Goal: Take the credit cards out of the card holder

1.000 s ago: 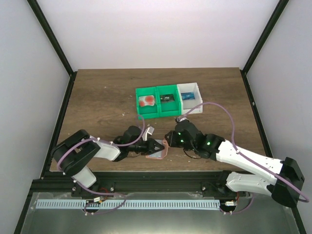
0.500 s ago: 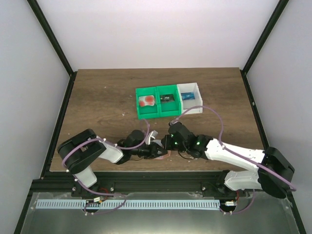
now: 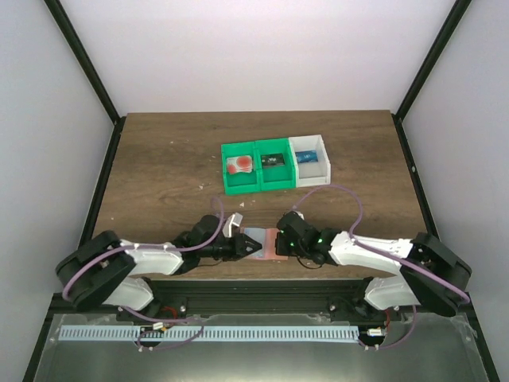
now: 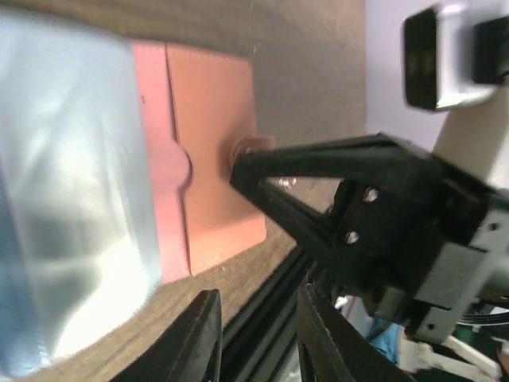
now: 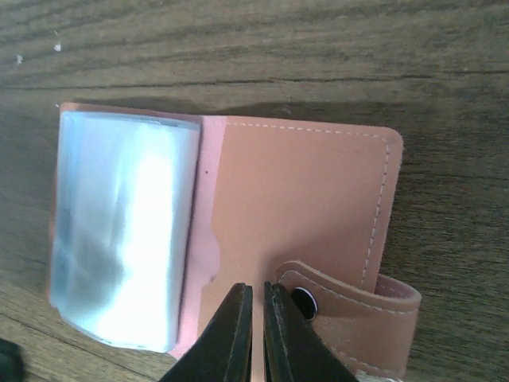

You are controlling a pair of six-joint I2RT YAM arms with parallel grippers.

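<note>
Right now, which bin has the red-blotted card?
The left green bin holds it; the middle green bin holds something dark, the white bin something blue.

We can see what the green and white plastic bins [image 3: 254, 183] hold, upper centre; the blue-grey pocket panel [image 4: 71, 199] of the salmon-pink folding card holder [image 4: 215, 159] blurs, cut by the left edge

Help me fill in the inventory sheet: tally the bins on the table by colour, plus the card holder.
Green bins: 2
White bin: 1
Card holder: 1
Total: 4
</note>
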